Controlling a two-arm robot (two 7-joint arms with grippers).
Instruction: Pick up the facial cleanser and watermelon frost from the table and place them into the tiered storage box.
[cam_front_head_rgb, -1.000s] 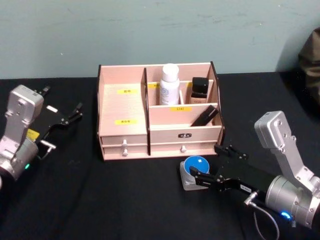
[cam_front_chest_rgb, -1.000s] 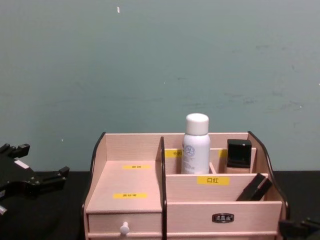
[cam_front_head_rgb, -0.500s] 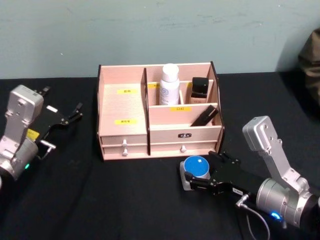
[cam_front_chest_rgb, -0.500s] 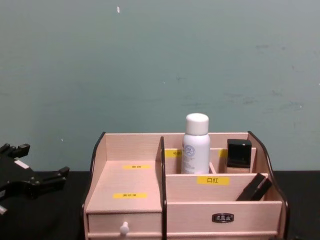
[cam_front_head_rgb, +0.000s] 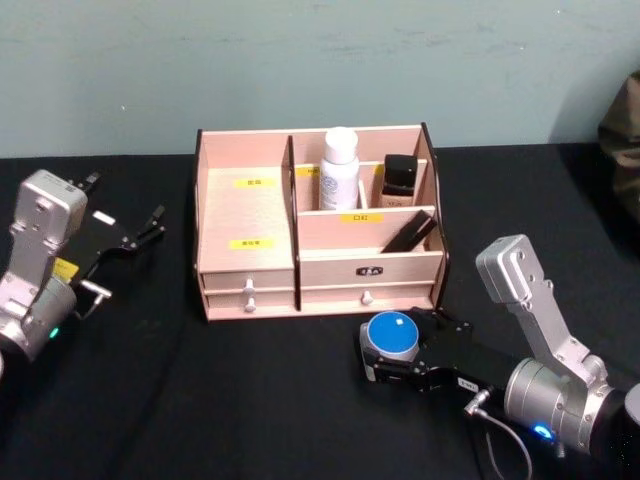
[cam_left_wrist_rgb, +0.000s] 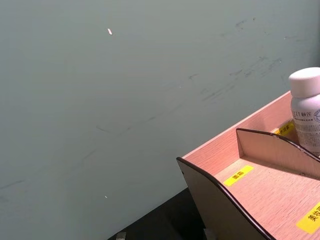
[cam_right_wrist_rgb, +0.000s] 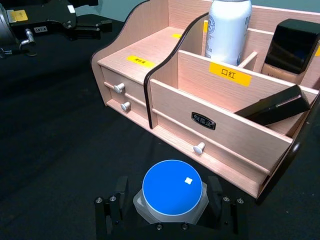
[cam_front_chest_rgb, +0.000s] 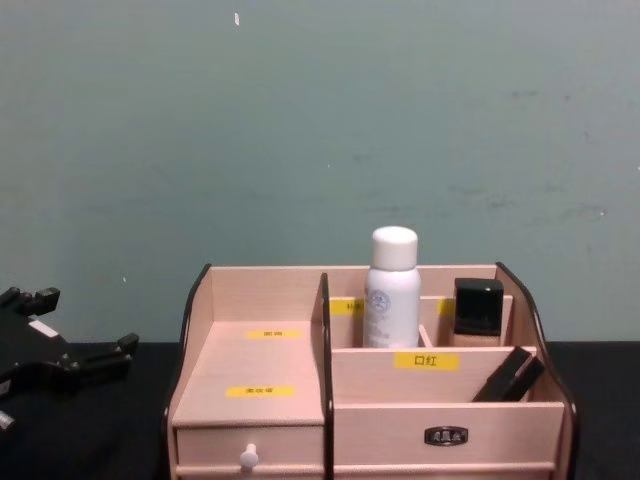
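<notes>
One blue-lidded jar (cam_right_wrist_rgb: 172, 187) sits inside the spread right end effector (cam_right_wrist_rgb: 168, 194).

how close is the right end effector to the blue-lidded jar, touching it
Cannot tell. The right wrist view shows the right end effector straddling the blue-lidded jar, close on both sides, but no plain gap or contact.

The head camera is looking forward and down from above, taking in the black counter (cam_front_head_rgb: 250, 400) and the whole tiered storage box (cam_front_head_rgb: 230, 215). The chest camera is sitting lower, facing the box front-on against the teal wall (cam_front_chest_rgb: 300, 130). The left wrist camera is viewing the box's upper corner from close by, while the right wrist camera is looking down across its front.
</notes>
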